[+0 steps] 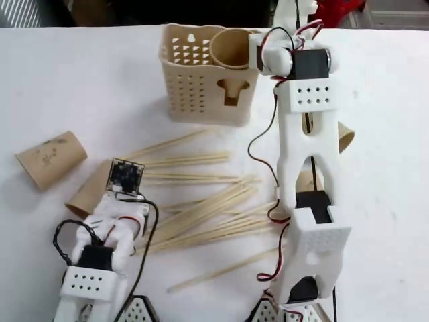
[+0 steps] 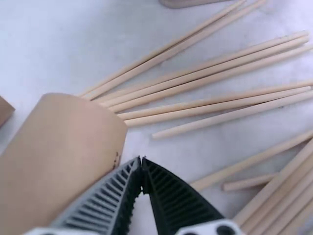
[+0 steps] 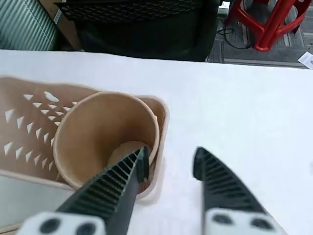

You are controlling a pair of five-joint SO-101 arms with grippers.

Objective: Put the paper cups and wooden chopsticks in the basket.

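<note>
A paper cup [image 1: 231,48] stands upright in the near corner of the beige perforated basket [image 1: 194,87]. My right gripper [image 3: 170,159] hangs open just above the rim of this cup [image 3: 105,137], with one finger over the rim and the other outside the basket [image 3: 24,122]. My left gripper [image 2: 142,166] is shut and empty, its tips low over the table beside a cup lying on its side [image 2: 54,152]. That cup [image 1: 84,196] lies by the left arm's wrist [image 1: 124,178]. Another cup [image 1: 50,157] lies farther left. Several wooden chopsticks [image 1: 201,201] are scattered across the table's middle.
A further cup [image 1: 345,137] lies partly hidden behind the right arm [image 1: 308,154]. The white table has free room at the far left and right. A dark floor and a red stool [image 3: 274,22] lie beyond the table's far edge.
</note>
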